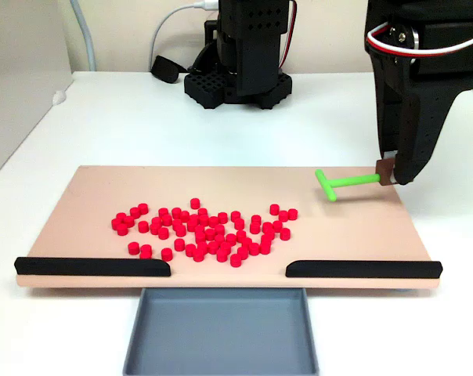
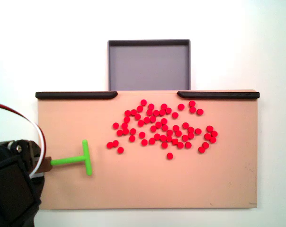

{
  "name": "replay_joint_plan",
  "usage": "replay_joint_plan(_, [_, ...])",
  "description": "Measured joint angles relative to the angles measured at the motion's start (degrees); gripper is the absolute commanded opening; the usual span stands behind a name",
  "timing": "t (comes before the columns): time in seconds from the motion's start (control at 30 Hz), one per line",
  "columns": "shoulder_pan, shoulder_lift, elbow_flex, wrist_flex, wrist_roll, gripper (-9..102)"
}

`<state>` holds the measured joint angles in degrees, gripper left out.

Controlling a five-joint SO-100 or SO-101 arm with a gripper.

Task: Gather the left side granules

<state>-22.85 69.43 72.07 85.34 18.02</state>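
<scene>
We see the grey tray (image 1: 221,333) cut off by the bottom edge in a fixed view. The hand (image 2: 44,163) hides the green stick's (image 2: 72,160) shaft end, so we cannot tell how its fingers sit. The arm (image 2: 10,189) runs off the upper-right corner.

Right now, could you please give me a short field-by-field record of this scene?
gripper: shut on the handle of the green T-shaped stick, at the board's right edge in this fixed view
granules: loosely scattered mid-board, none in the tray
board: tan, flat on the white table
black rails: two along one long edge, a gap between them
grey tray: below that gap, empty
</scene>
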Motion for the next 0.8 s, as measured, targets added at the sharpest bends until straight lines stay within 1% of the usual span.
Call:
replay_joint_plan(0.23, [0.09,-2.72,-2.46,-0.09,1.14,0])
replay_joint_plan(0.8, [1.93,-4.57,-2.64,-0.09,2.11,0])
